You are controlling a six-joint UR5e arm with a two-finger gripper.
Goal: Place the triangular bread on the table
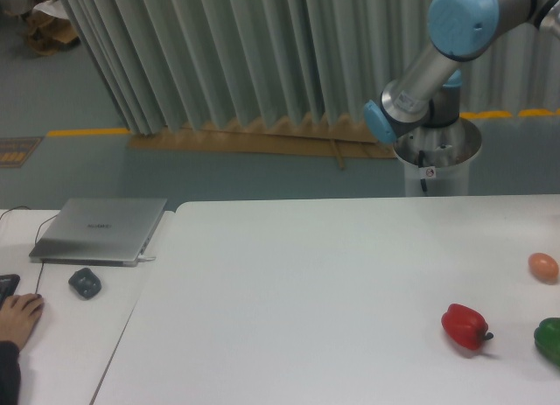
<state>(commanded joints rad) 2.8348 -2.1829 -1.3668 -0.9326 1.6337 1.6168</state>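
Observation:
The triangular bread is out of view. The white table (306,282) fills the lower right of the camera view. Only the arm's silver links and blue joints (464,20) show, at the top right above its metal pedestal (437,160); the arm runs off the frame's right edge. The gripper itself is outside the picture, so its state cannot be seen.
On the table's right side lie a red pepper (464,326), a green pepper (549,339) cut by the frame edge, and a small orange-pink egg-shaped thing (543,267). A side desk at left bears a closed laptop (101,230), a dark mouse (85,282) and a person's hand (17,316).

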